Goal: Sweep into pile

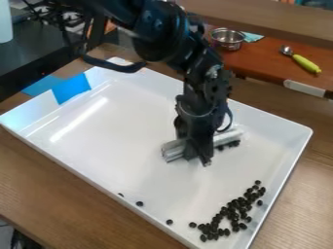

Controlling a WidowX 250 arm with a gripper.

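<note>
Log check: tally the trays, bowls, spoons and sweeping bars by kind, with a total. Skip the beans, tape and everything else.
Tray: 1
Bar: 1
Bowl: 1
Spoon: 1
Total: 4

I've got the tray (117,146) on the table (58,194), most beans (242,225) inside it at five o'clock, a few strays (139,204) near its rim at six. Behind it, a bowl (228,43) sits at one, a spoon (304,62) at two.
</note>
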